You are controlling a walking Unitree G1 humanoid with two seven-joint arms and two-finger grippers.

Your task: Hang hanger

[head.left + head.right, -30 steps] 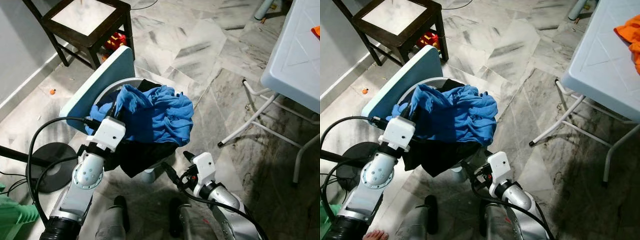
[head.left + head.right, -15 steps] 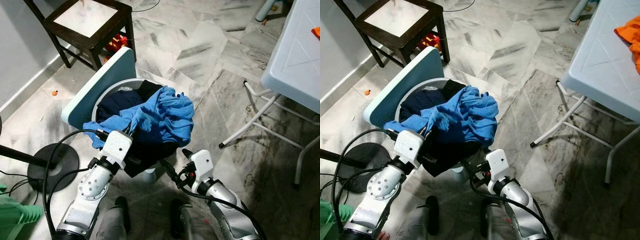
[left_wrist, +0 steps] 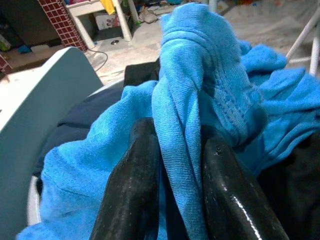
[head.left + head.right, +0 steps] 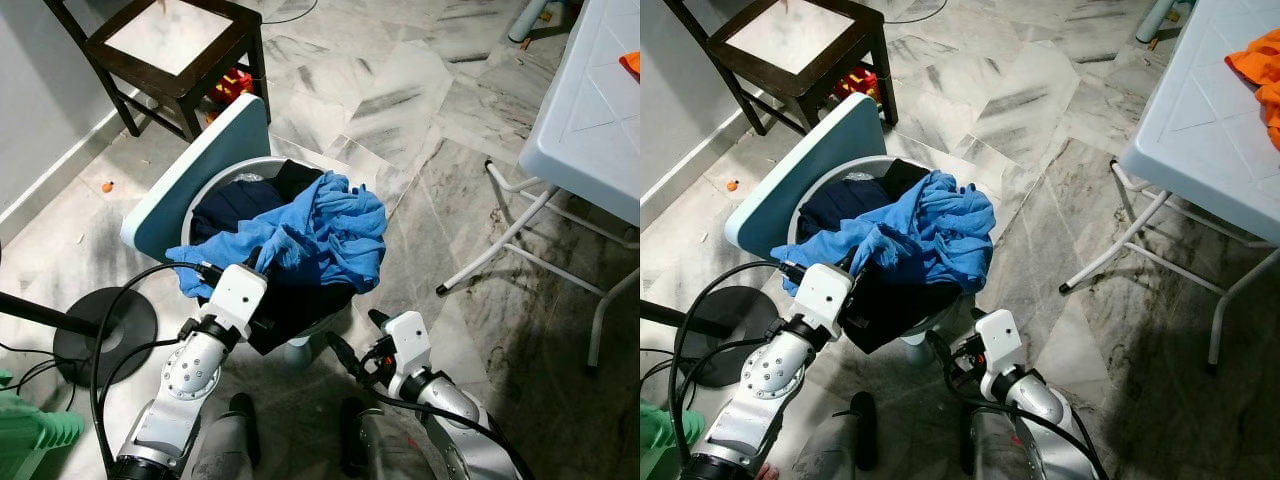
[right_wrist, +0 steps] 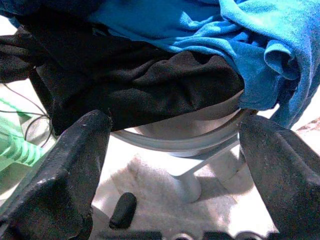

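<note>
A grey round laundry basket (image 4: 236, 170) with a teal chair back at its far left side stands on the chair's seat in front of me. A blue garment (image 4: 325, 230) lies heaped on top of it, and a black garment (image 4: 300, 300) hangs over its near rim. My left gripper (image 3: 177, 135) is shut on a bunched fold of the blue garment at the near left rim. My right gripper (image 4: 358, 338) stands open low by the basket's near right side, and its fingers (image 5: 75, 165) face the black garment and the basket's base.
A dark wooden stool (image 4: 170, 50) with a red toy (image 4: 232, 82) under it stands beyond the basket. A white folding table (image 4: 590, 110) with slanted legs (image 4: 500, 240) is at the right and bears an orange cloth (image 4: 1260, 70). A black round stand base (image 4: 105, 330) lies at the left.
My left gripper has drawn back toward me with the blue garment, stretching it over the near left rim and uncovering dark clothes in the basket. The right gripper has dropped slightly.
</note>
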